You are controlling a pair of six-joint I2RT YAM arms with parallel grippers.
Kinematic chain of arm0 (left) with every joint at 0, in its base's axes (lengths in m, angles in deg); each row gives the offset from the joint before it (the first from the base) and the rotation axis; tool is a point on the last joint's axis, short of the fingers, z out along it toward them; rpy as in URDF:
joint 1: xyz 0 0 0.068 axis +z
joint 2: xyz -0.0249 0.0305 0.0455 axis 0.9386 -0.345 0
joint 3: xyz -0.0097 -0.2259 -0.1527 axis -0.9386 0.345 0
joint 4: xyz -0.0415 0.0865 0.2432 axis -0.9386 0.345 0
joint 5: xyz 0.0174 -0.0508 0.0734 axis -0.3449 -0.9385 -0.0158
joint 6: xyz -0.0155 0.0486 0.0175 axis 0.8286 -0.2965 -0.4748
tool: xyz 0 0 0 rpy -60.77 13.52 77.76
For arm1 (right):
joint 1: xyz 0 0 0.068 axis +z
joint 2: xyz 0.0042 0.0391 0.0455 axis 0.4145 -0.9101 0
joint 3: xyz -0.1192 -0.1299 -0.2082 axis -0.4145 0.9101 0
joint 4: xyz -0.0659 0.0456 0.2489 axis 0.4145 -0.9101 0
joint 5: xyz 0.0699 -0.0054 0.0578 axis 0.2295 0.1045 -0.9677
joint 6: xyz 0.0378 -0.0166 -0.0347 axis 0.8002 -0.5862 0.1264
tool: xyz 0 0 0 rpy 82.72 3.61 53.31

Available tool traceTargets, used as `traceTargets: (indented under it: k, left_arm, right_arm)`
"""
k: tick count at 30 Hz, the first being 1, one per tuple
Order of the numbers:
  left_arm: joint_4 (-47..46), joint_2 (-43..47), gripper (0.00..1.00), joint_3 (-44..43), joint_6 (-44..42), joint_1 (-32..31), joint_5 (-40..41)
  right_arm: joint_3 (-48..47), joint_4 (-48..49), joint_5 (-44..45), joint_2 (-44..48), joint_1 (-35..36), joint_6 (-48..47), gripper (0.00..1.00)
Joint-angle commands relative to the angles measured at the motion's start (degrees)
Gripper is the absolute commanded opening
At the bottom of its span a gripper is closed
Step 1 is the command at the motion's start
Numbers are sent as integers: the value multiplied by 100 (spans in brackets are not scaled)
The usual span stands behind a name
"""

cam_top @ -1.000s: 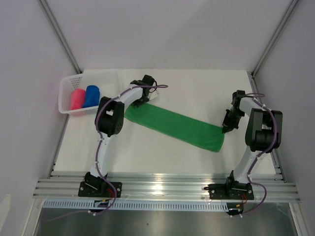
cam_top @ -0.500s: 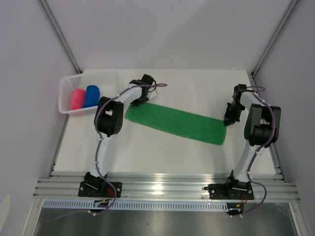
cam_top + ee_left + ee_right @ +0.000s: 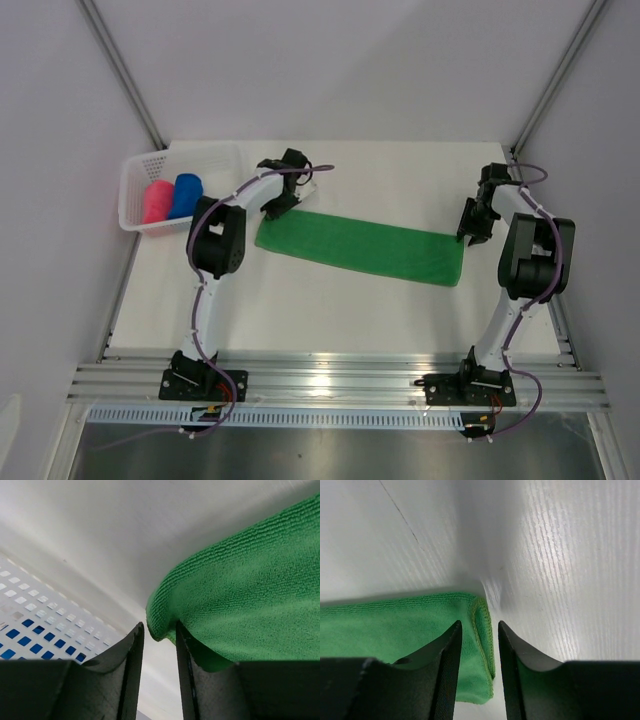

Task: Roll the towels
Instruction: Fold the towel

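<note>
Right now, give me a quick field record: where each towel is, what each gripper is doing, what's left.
green towel: flat, unrolled strip across the table
left gripper: at the strip's left corner, corner between fingers
right gripper: at the strip's right corner, edge between fingers
pink towel: rolled, in white basket
blue towel: rolled, in basket beside pink
remaining: green towel to roll

Green towel [image 3: 358,250] now straighter, stretched.

Lab test cell: white-walled enclosure [image 3: 330,70], aluminium rail [image 3: 340,385].
</note>
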Motion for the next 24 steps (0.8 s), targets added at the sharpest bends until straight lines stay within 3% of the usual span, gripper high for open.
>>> traceTargets:
  k: [1,12,17,24]
  left_arm:
    - [131,512,36,35,217,62,-151]
    - [193,574,39,44,252,115,-187]
    - [201,556,39,79,261,115,-195]
    - [210,565,39,88,243,115,-169]
  right_arm:
    - [4,149,-50,510,-67,37,38]
    - [847,-80,-155,1045,-146,476,39]
    - [1646,235,-375,1231,-155,599,39]
    - [2060,632,-516,1064,-172,783,37]
